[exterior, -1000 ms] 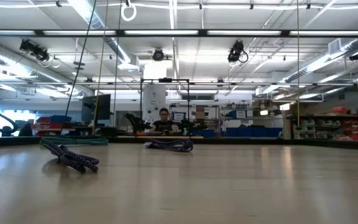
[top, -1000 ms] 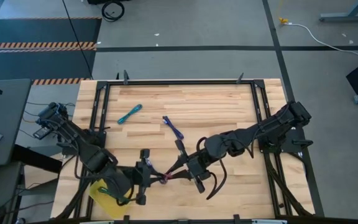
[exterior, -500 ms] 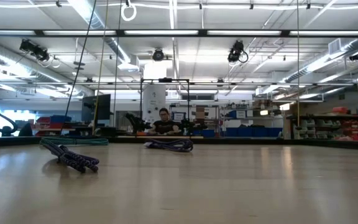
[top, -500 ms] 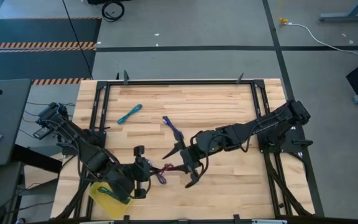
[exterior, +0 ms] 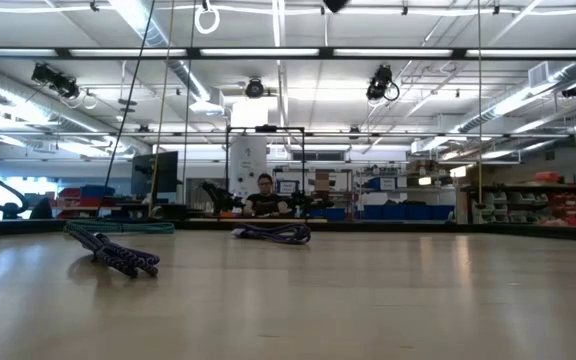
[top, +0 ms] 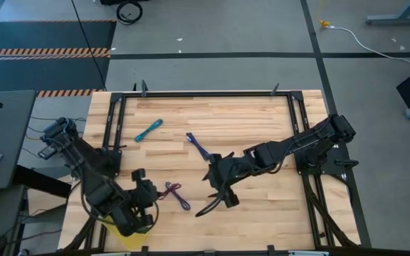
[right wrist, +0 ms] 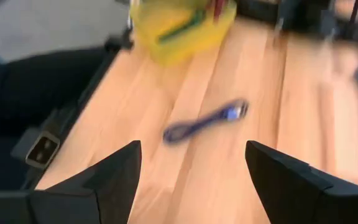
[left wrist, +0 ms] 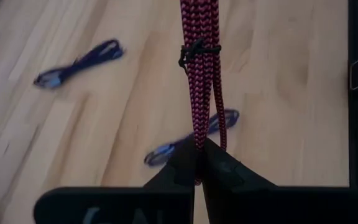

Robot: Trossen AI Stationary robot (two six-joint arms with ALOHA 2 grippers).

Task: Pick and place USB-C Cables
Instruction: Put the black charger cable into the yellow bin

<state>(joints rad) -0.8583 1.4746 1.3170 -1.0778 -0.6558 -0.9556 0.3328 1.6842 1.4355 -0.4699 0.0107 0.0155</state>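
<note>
My left gripper (top: 148, 194), near the table's front left, is shut on a maroon-red USB-C cable (left wrist: 199, 74), a folded bundle with a black tie. My right gripper (top: 214, 186) stands open above mid-table, with nothing between its fingers (right wrist: 114, 171). One blue-purple cable (top: 176, 194) lies flat on the wood between the two grippers and shows in the right wrist view (right wrist: 207, 120). Another blue-purple cable (top: 199, 146) lies farther back, and a teal cable (top: 148, 129) lies at the far left. A green cable (right wrist: 178, 30) lies in a yellow tray (top: 122, 226). My left gripper pinches one end of the maroon-red bundle (left wrist: 199, 144) between its two fingertips. The doubled strands run straight out ahead of the fingers, along their line. The bundle stays above the wood and above the blue-purple cable under it.
A black frame (top: 205, 93) runs along the table's edges. The yellow tray sits at the near left corner, beside my left arm. Bare wood lies at the far right and near right. In the low view, a person (exterior: 264, 196) sits far behind the table.
My right gripper has opened, let go of the maroon-red cable and drawn back a little toward the table's far right. My left gripper has pulled toward the table's left edge with the maroon-red cable. The blue-purple cable under them now lies uncovered.
</note>
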